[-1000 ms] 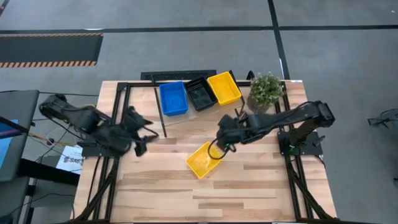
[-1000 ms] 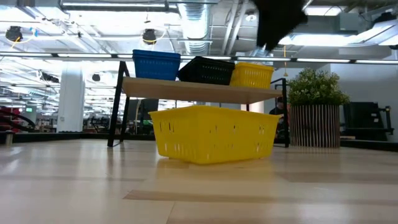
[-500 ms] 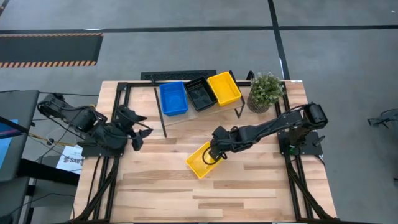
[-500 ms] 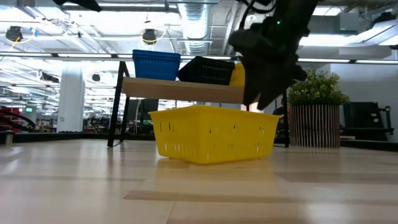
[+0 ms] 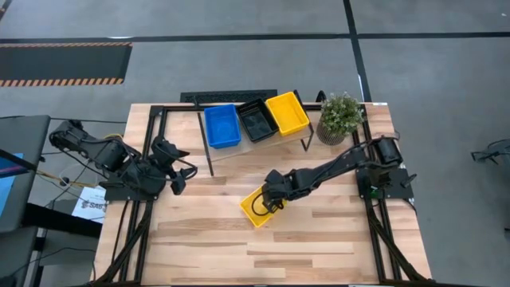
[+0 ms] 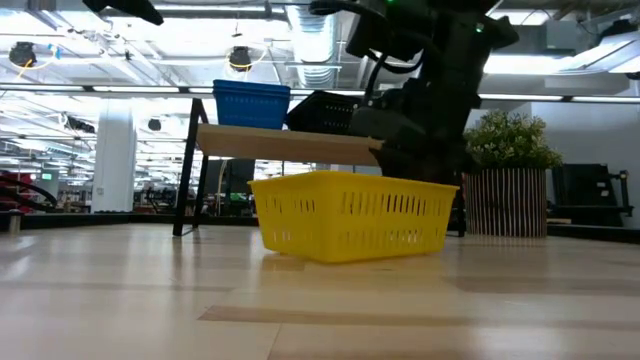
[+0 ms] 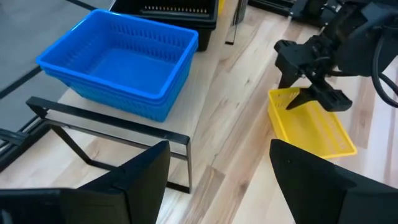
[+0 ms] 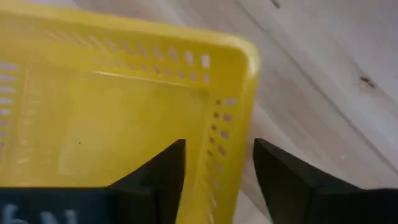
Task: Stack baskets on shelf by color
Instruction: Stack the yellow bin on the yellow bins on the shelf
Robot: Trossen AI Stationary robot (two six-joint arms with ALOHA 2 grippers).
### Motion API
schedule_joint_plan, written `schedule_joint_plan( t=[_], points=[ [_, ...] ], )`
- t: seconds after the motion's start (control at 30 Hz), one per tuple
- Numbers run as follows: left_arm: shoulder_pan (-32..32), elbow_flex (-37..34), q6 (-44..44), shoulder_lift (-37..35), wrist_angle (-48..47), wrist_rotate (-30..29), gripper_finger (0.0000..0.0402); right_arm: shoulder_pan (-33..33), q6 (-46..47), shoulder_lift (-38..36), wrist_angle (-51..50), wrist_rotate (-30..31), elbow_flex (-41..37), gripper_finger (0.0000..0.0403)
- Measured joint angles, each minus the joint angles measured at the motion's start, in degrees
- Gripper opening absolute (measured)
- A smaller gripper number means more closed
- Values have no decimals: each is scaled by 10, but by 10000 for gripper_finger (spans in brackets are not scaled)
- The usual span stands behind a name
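Note:
A yellow basket (image 5: 255, 210) sits flat on its base on the table, in front of the shelf (image 6: 290, 145). My right gripper (image 5: 271, 201) is low over the end of the basket nearest the table's right edge. It is open, with one finger inside the basket and one outside. On the shelf stand blue (image 5: 221, 125), black (image 5: 258, 121) and yellow (image 5: 287, 113) baskets side by side. My left gripper (image 5: 182, 171) waits open near the table's left edge, holding nothing. My right gripper (image 8: 219, 144) comes slanting down from the table's right side and straddles the yellow basket's mesh wall (image 8: 227, 134) near a corner. One finger (image 8: 158, 180) is inside and the other (image 8: 286, 180) outside. Whether the fingers touch the wall I cannot tell. The basket rests on the table.
A potted plant (image 5: 340, 117) stands right of the shelf, close to my right arm. The shelf's black legs (image 5: 209, 155) stand between my left gripper and the yellow basket. Bare plank tabletop (image 5: 303, 247) spreads toward the near edge.
My right gripper has moved down and toward the table's left and near edges, from above the yellow basket onto its right end. The basket has turned slightly on the table and stays flat on its base.

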Motion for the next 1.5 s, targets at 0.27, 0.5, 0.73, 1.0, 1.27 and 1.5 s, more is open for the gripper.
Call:
schedule_joint_plan(
  t=[0.27,0.5,0.73,1.0,1.27,1.5],
  points=[
    [0,0,2,0,-1,-4,265,-3,-5,-25,-27,-3,1,65],
    [0,0,4,0,-5,-3,265,-17,-69,-112,-44,-32,0,9],
    [0,0,14,0,-6,-4,265,-85,-203,-285,-111,-2,80,6],
    [0,0,16,0,-5,-9,265,-218,-519,-371,-109,61,196,6],
    [0,0,15,0,-5,-9,265,-338,-848,-336,-113,-15,259,13],
    [0,0,15,0,-5,-10,265,-399,-986,-266,-158,-44,302,6]
  ],
)
